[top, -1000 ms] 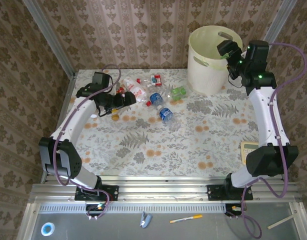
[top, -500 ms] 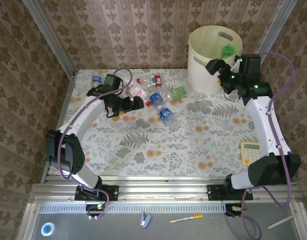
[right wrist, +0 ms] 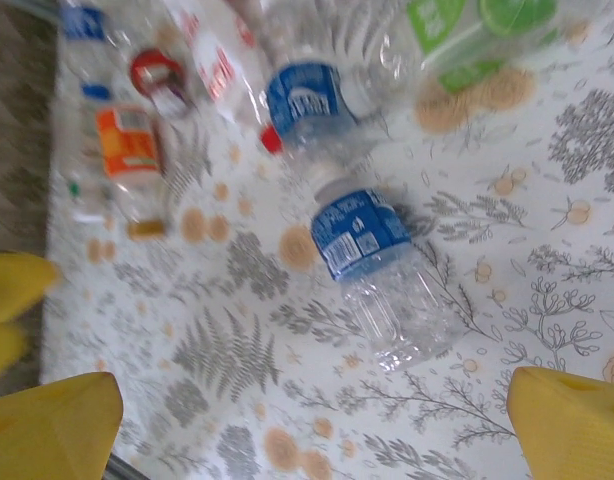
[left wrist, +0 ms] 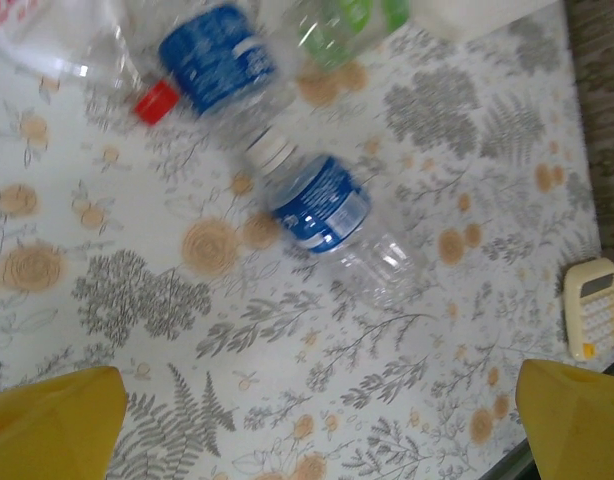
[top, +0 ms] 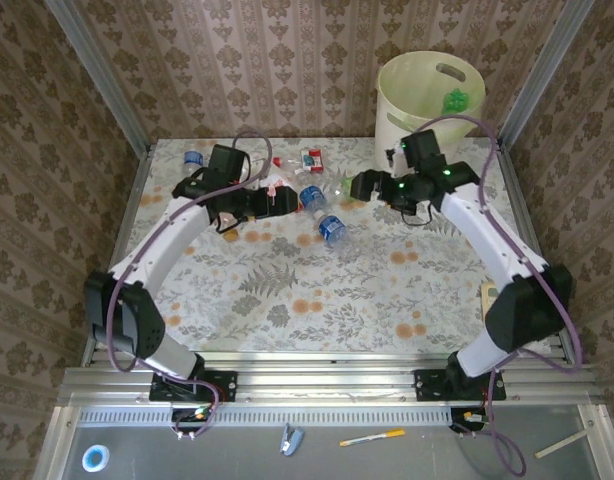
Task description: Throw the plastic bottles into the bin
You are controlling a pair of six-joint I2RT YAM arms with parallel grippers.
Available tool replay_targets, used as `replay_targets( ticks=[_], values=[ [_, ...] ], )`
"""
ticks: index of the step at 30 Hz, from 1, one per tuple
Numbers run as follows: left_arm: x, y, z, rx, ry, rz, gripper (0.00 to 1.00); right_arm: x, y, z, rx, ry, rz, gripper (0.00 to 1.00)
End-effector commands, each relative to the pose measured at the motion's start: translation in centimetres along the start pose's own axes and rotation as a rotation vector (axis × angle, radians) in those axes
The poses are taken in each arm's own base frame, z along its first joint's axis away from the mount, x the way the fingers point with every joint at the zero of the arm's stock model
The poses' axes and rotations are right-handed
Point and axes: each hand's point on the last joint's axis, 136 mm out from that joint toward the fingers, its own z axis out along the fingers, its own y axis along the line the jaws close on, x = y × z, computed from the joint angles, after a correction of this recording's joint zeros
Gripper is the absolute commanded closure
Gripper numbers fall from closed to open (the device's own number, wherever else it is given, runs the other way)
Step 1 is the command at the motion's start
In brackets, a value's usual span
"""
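1. The bin (top: 417, 110), a tall round cream plastic bucket with oval cutouts, stands at the far right; a green-labelled bottle (top: 453, 100) shows inside.
2. Clear, crinkled plastic bottles (top: 313, 196) lie clustered at the far middle, a blue-labelled one (top: 331, 229) nearest me.
3. My left claw (top: 287, 203) and right claw (top: 359, 187) gape wide over them, holding nothing.
4. The desk (top: 387, 300) wears a floral cloth; damask wallpaper (top: 237, 60) surrounds it.

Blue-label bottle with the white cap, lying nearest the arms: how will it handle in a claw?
The blue-label bottle looks empty and clear, so probably light. It lies on its side, so a nudge likely rolls it. Thin ribbed walls may buckle when squeezed.
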Motion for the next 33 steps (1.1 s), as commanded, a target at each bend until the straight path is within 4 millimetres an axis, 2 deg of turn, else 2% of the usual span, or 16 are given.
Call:
replay_targets(
  ticks=[1, 6, 7, 13, 20, 26, 33],
  values=[
    [-1.7, -3.3, -3.3, 0.07, -0.123, 0.15, 0.0, 0.8, -0.1, 1.7, 0.063, 0.067, -0.112, 0.0],
    [-2.0, -5.8, -6.6, 0.104, -0.236, 0.296, 0.0, 1.9, 0.1, 4.8, 0.097, 0.151, -0.2, 0.0],
    [-1.5, -7.0, -7.0, 0.121, -0.247, 0.341, 0.0, 2.0, 0.2, 5.5, 0.103, 0.167, -0.218, 0.0],
    [-0.7, -9.5, -10.8, 0.153, -0.341, 0.488, 0.0, 3.3, -0.1, 8.9, 0.167, 0.265, -0.338, 0.0],
    [1.2, -12.8, -15.2, 0.235, -0.432, 0.645, 0.0, 4.8, -1.3, 12.2, 0.252, 0.378, -0.463, 0.0],
    [1.9, -13.9, -16.8, 0.263, -0.449, 0.669, 0.0, 5.0, -2.0, 13.9, 0.289, 0.417, -0.511, 0.0],
    [2.0, -13.8, -16.9, 0.256, -0.437, 0.666, 0.0, 5.6, -3.4, 15.6, 0.322, 0.47, -0.529, 0.01]
  ],
)
